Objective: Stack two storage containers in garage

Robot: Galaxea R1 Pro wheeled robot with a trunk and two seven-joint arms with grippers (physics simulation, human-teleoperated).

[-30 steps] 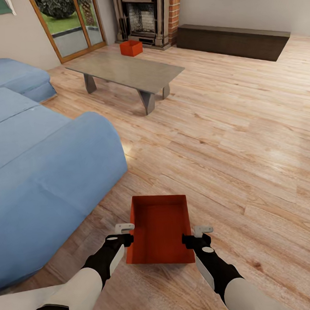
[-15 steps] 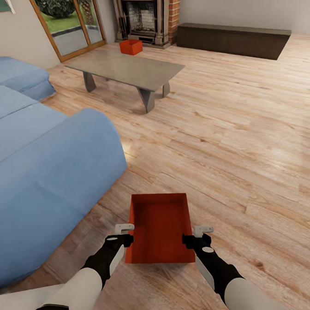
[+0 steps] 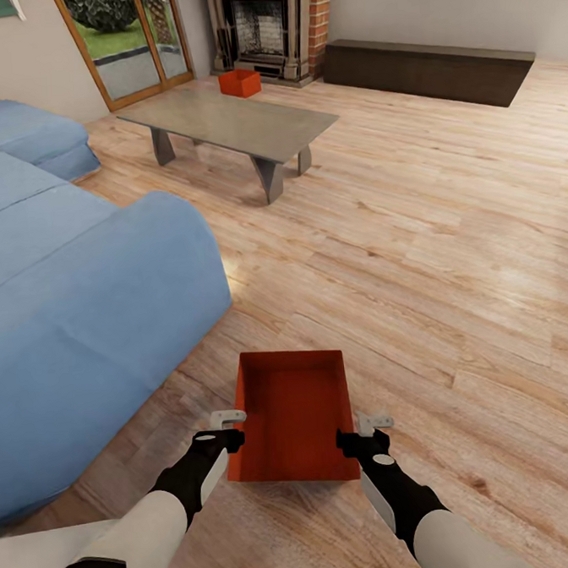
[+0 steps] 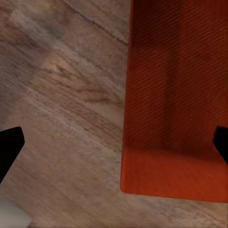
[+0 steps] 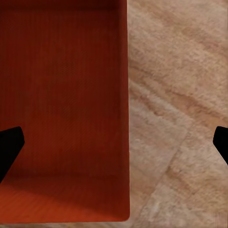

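Two grippers are flanking one bin right now, so the geometry is pretty simple. Closest to the robot, the near storage container (image 3: 291, 419) sits on the wood floor (image 3: 451, 247) of the living room, directly ahead and centred between the arms, with its long axis running straight away from the robot. The left gripper (image 3: 226, 429) is at its left long wall and the right gripper (image 3: 368, 431) at its right long wall, both near the end closest to the robot. Each wrist view has that gripper's dark fingertips spread wide at the picture's edges, with a side wall of the bin running between them, so both look open and straddling a rim, one finger over the inside, one over the planks. Nothing's clamped yet as far as I can tell. Neither arm is meaningfully nearer, it's symmetric, so my read is a two-handed lift: close on both walls, then raise evenly so it doesn't tip along that long axis. To the left of the bin the blue sofa (image 3: 74, 315) bulges in fairly close, something to watch when turning. Further out and left of centre is the low grey table (image 3: 231, 127), and past its far edge the far storage container (image 3: 239, 83) rests on the floor in front of the brick fireplace (image 3: 270, 26). That one is well away from both arms, so it's a later trip. No garage anywhere in sight.
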